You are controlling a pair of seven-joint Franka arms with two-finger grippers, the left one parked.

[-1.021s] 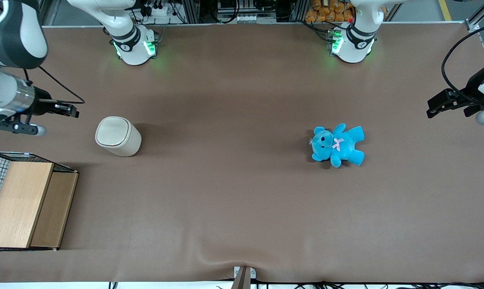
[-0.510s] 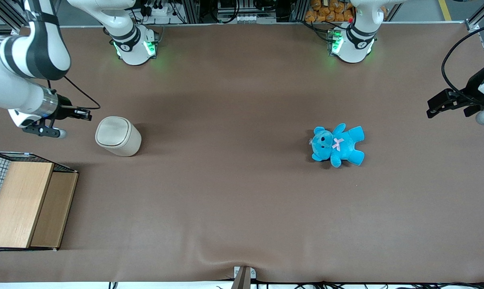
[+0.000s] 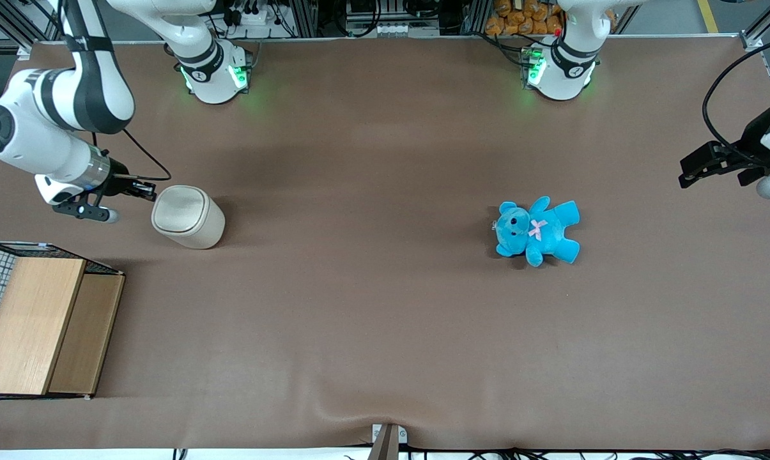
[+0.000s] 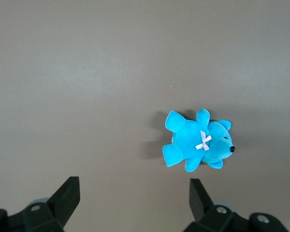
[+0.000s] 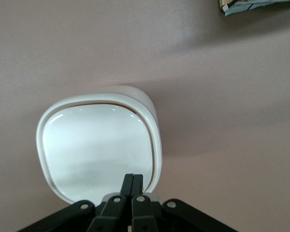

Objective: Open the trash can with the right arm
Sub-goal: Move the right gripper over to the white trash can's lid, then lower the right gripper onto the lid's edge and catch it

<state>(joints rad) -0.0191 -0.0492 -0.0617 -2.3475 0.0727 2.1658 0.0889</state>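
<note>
The trash can (image 3: 190, 217) is a cream-beige cylinder with a rounded-square off-white lid (image 3: 179, 209) that lies closed. It stands on the brown table toward the working arm's end. My right arm (image 3: 46, 134) reaches in from that end. Its gripper (image 3: 148, 190) hovers at the lid's edge, above the rim, with the two black fingers pressed together and nothing between them. In the right wrist view the shut gripper (image 5: 133, 178) sits over the lid's edge (image 5: 152, 164), with the glossy lid (image 5: 96, 145) spread out past the tips.
A wooden box with wire mesh (image 3: 36, 326) stands nearer the front camera than the trash can, at the working arm's end. A blue teddy bear (image 3: 537, 231) lies toward the parked arm's end; it also shows in the left wrist view (image 4: 198, 142).
My right arm has swung toward the trash can; the gripper has moved from well clear of the can to the edge of its lid. The can and lid have not moved.
</note>
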